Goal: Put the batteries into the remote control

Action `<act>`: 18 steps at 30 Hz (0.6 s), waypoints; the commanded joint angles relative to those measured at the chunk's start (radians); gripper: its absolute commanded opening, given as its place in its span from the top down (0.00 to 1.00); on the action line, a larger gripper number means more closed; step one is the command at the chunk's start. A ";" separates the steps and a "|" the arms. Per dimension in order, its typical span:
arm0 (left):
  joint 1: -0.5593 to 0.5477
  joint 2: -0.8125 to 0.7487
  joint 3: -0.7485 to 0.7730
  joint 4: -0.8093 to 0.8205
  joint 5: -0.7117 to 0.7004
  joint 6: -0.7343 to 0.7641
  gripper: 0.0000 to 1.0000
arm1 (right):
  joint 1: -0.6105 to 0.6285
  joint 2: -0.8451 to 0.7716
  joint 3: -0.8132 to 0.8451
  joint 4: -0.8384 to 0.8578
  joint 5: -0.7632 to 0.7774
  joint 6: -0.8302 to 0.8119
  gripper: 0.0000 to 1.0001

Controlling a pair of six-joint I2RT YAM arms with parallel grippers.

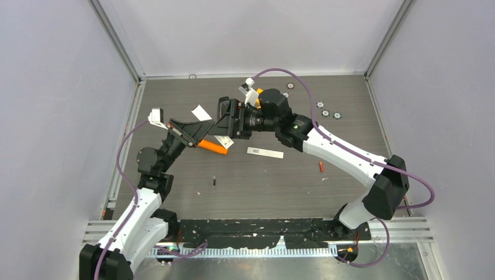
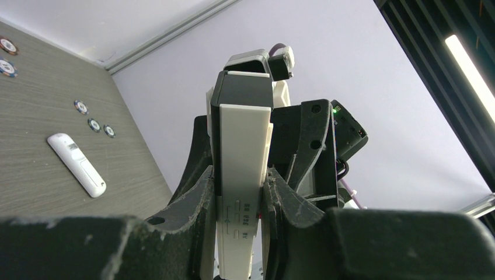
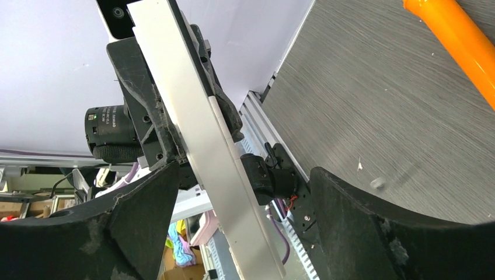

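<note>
The left gripper (image 2: 240, 195) clamps the white remote control (image 2: 242, 146) aloft, its long axis running between the right gripper (image 3: 242, 172)'s wide-apart jaws. On the table (image 1: 280, 189), the red battery (image 1: 320, 167) lies nearer the right arm, the dark grey battery (image 1: 214, 182) nearer the left.

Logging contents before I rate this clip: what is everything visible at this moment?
held remote: 1, white, lifted above the table in the left end effector
spare remote: 1, white, flat mid-table
dark grey battery: 1, dark grey, loose near the table's front centre
red battery: 1, red, loose on the right side
orange rod: 1, orange, lying on the table below the end effectors
discs: 5, silver, far right of the table
table: 1, grey woodgrain
left end effector: 1, black, shut on the held remote
right end effector: 1, black, open, fingers either side of the held remote
</note>
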 commanded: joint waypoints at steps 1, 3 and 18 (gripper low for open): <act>0.000 -0.007 0.012 0.053 -0.014 0.033 1.00 | -0.008 -0.005 0.040 0.058 -0.014 0.012 0.13; 0.004 -0.007 0.016 0.025 -0.021 0.064 1.00 | -0.016 -0.013 0.043 0.030 -0.008 -0.022 0.13; 0.058 -0.070 0.182 -0.688 -0.248 0.608 1.00 | -0.015 -0.139 -0.089 -0.195 0.292 -0.433 0.16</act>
